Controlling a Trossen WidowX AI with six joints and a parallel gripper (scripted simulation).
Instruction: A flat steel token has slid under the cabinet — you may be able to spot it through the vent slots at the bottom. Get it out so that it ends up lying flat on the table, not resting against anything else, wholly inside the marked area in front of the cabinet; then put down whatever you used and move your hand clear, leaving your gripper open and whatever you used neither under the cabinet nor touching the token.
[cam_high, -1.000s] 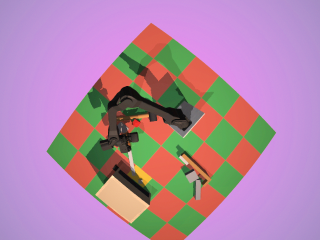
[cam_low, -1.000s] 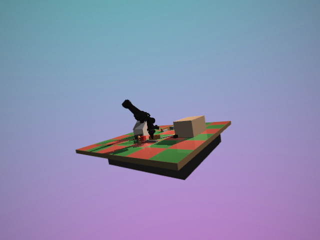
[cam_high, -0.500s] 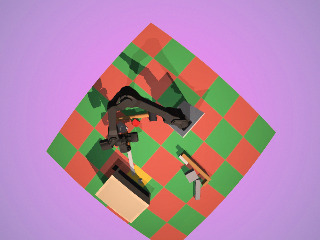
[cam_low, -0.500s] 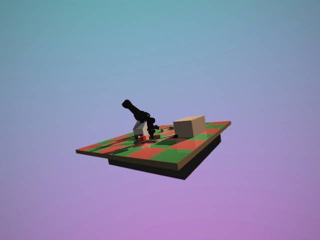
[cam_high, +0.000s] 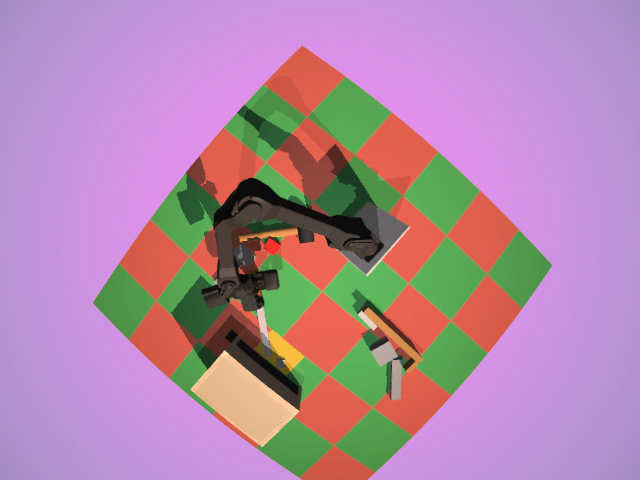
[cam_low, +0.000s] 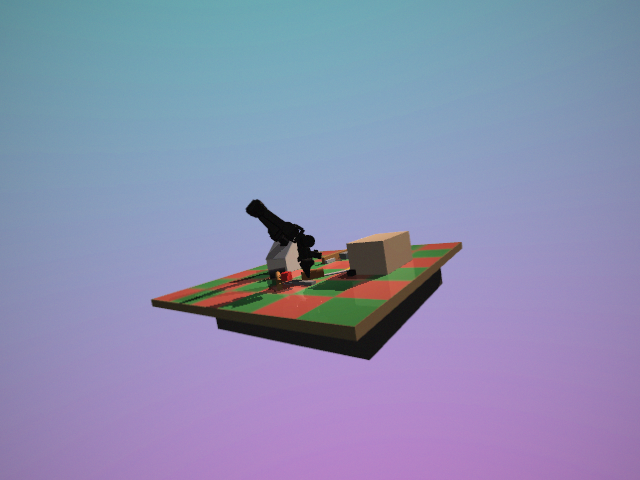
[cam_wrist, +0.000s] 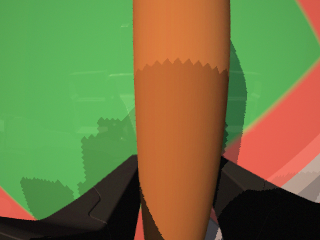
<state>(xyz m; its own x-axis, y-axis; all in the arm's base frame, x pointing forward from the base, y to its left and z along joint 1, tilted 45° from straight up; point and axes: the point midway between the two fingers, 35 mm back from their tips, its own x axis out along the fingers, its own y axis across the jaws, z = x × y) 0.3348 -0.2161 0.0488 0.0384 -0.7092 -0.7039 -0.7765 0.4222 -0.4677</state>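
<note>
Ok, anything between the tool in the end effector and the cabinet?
Nothing visible. The orange-handled tool with a pale flat shaft reaches over the yellow marked area, toward the beige box-shaped cabinet. Token not visible, so can't tell what's beside it underneath.

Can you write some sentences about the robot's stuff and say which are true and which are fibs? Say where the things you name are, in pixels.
1. The gripper (cam_high: 258, 293) (cam_wrist: 174, 163) is shut on an orange handle (cam_wrist: 182, 110). True.
2. The yellow patch (cam_high: 289, 351) is on top of the cabinet (cam_high: 245, 397) (cam_low: 366, 258). False: it is on the table, in front of the cabinet.
3. A red block (cam_high: 272, 245) (cam_low: 286, 275) is inside the gripper. False: it is on the table, outside the gripper.
4. The long pale rod (cam_high: 262, 325) reaches over the yellow patch. True.
5. The cabinet's top is bright blue. False: it is tan.
</note>
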